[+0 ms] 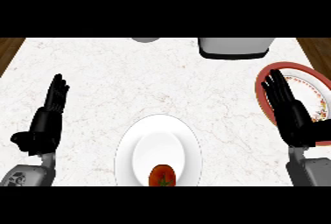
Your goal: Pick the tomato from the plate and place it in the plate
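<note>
On the white marble table (97, 65), seen from the head view, I find the tomato (162, 175) lying at the near edge of a plain white plate (145, 135). My left hand (47, 120) rests at the left, fingers straight and up, holding nothing. My right hand (292, 111) stands open too, fingers straight, over the red-rimmed patterned plate (311, 83) at the right edge, well apart from the tomato. A grey appliance (234, 47) sits at the far side.

Left hand (47, 118) and right hand (290, 109) both rest flat-fingered, pointing up, at opposite sides.
</note>
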`<state>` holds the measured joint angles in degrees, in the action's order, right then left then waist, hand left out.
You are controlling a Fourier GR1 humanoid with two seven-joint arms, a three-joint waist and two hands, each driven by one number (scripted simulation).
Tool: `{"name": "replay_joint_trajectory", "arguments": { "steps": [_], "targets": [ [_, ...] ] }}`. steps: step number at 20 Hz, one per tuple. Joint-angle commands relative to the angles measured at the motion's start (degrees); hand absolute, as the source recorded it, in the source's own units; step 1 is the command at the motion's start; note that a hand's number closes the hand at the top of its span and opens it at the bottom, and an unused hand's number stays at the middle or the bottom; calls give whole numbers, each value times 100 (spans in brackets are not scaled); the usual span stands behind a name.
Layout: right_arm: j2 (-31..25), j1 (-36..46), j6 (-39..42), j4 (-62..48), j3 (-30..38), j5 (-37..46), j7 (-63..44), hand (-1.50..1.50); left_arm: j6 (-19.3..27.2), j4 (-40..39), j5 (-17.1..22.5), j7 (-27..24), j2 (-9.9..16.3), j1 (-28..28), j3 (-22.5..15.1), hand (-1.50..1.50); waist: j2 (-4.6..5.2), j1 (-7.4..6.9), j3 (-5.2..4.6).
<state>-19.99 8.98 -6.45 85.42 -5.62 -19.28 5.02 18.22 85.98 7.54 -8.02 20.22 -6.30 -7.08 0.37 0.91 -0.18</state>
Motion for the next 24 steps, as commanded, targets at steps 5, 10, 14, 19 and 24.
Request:
{"name": "replay_joint_trajectory", "arguments": {
  "steps": [5, 10, 14, 19, 24],
  "targets": [
    [1463, -752, -204, 1794, -1415, 448, 1322, 150, 90, -413, -3, 933, -153, 488, -192, 0, -119, 30, 25],
    [-521, -795, -1649, 1344, -512, 3293, 1516, 150, 93, -678, 152, 1110, -252, 772, -153, 0, -213, 540, -97],
    [1927, -1938, -2446, 1287, -1742, 2141, 2691, 150, 0, -607, 181, 1332, -331, 635, -298, 0, -48, 182, 84],
    [1968, -2702, -1755, 779, -2967, 2101, 5109, -150, -1, -483, 123, 1529, -406, 563, -440, 0, -64, -3, 46],
    [1621, -2855, -3035, 131, -3121, 3784, 4672, -150, 14, -293, 79, 1998, -310, 189, -367, 0, -51, -41, 15]
  ]
}}
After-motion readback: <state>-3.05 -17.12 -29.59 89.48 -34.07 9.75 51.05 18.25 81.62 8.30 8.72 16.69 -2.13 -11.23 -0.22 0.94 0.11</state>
